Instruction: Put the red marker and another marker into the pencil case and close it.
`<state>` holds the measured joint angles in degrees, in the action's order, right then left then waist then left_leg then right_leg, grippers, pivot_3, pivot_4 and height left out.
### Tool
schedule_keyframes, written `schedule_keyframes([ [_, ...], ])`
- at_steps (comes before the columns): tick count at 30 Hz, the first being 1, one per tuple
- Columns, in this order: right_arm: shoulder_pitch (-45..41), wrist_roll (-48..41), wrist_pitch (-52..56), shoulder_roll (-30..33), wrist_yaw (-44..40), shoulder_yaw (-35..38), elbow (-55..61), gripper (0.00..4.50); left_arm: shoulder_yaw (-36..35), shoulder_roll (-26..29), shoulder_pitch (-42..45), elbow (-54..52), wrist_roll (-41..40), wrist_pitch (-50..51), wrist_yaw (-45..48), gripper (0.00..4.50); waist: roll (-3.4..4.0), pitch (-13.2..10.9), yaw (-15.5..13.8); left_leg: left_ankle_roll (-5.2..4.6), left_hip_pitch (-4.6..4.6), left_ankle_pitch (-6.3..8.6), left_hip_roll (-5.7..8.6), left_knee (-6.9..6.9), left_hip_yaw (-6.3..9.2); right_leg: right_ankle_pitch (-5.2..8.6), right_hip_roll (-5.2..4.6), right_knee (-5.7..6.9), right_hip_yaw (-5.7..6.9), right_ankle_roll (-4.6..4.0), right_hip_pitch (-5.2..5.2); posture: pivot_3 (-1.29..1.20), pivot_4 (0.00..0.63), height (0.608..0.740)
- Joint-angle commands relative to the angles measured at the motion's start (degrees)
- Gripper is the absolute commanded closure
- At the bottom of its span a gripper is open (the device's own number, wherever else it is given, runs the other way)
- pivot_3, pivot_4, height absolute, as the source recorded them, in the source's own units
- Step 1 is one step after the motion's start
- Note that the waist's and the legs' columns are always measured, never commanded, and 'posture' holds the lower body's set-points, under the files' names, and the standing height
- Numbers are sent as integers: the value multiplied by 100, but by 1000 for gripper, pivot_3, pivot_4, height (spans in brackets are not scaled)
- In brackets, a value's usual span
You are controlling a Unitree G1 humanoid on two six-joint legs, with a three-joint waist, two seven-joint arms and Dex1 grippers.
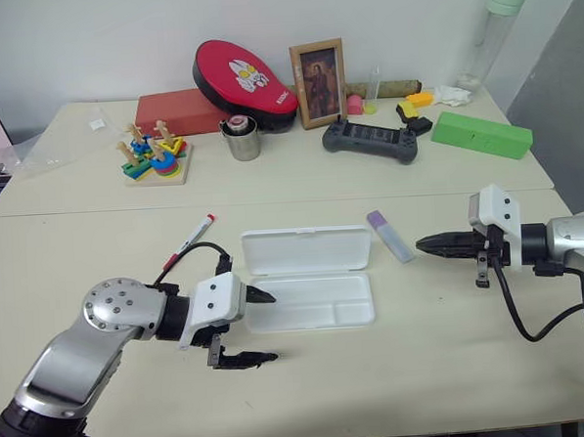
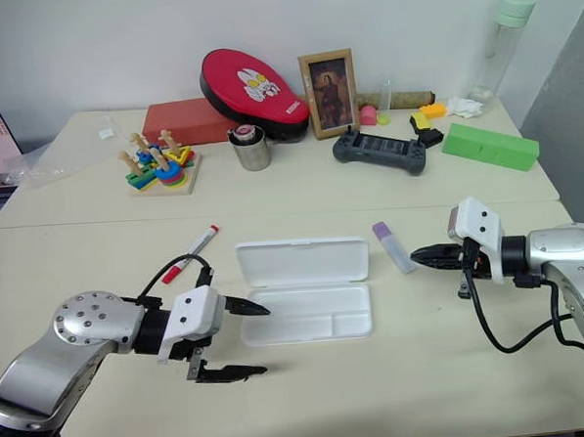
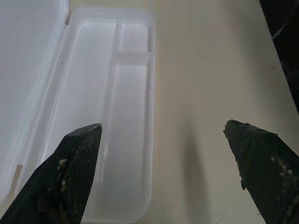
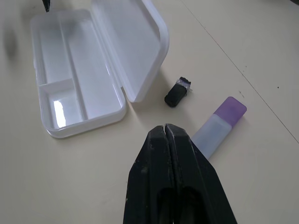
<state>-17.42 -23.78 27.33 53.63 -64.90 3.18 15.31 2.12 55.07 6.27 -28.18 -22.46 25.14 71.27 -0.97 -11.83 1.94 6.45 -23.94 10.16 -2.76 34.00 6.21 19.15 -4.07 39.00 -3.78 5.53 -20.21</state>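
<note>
The white pencil case (image 1: 316, 305) lies open mid-table, its lid (image 1: 306, 249) folded back and its divided tray empty. At the tray's left end my left gripper (image 1: 265, 328) stands open, one finger over the tray's edge, the other over bare table; the left wrist view shows the tray (image 3: 93, 116) beneath one finger (image 3: 70, 172). The red marker (image 1: 191, 239) lies on the table left of the lid. The lilac marker (image 1: 390, 235) lies right of the lid. My right gripper (image 1: 423, 242) is shut and empty, its tip just right of the lilac marker (image 4: 219, 126).
A small black cap-like piece (image 4: 177, 93) lies between the lid and the lilac marker. On the far table stand a stacking toy (image 1: 155, 157), metal cup (image 1: 241, 139), picture frame (image 1: 318, 83), game controller (image 1: 371, 141) and green box (image 1: 481, 134).
</note>
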Motion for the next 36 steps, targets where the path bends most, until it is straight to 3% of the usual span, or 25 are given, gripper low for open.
schedule_keyframes([
  [1,-110,-26,-71,32,-29,58,54,4500,-555,135,-46,-368,-395,311,-173,62,0,0,-1,0,0,0,0,0,0,0,0,0,0,0,0,0,150,740],
  [8,-157,-14,-94,2,-40,19,9,4500,-1281,106,-87,-564,-899,949,-701,62,0,0,0,0,0,0,0,0,0,0,0,0,0,0,0,0,150,740],
  [15,-248,-46,-103,-43,-76,-24,13,4500,-2032,-283,-420,-766,-1159,1344,-1620,62,0,0,1,0,0,0,0,0,0,0,0,-2,-1,0,0,0,150,740],
  [26,-327,-110,-99,-117,-121,-75,82,4500,-2626,-927,-1246,-1138,-982,1427,-2906,62,-1,0,-6,0,2,0,0,1,1,0,0,-1,0,-1,1,0,150,740],
  [36,-505,-331,-74,-58,-381,-69,435,4500,-3006,-1060,-1428,-904,-1115,1677,-3398,62,-1,0,-6,0,2,0,0,1,1,-1,0,-1,0,-1,1,0,150,740],
])
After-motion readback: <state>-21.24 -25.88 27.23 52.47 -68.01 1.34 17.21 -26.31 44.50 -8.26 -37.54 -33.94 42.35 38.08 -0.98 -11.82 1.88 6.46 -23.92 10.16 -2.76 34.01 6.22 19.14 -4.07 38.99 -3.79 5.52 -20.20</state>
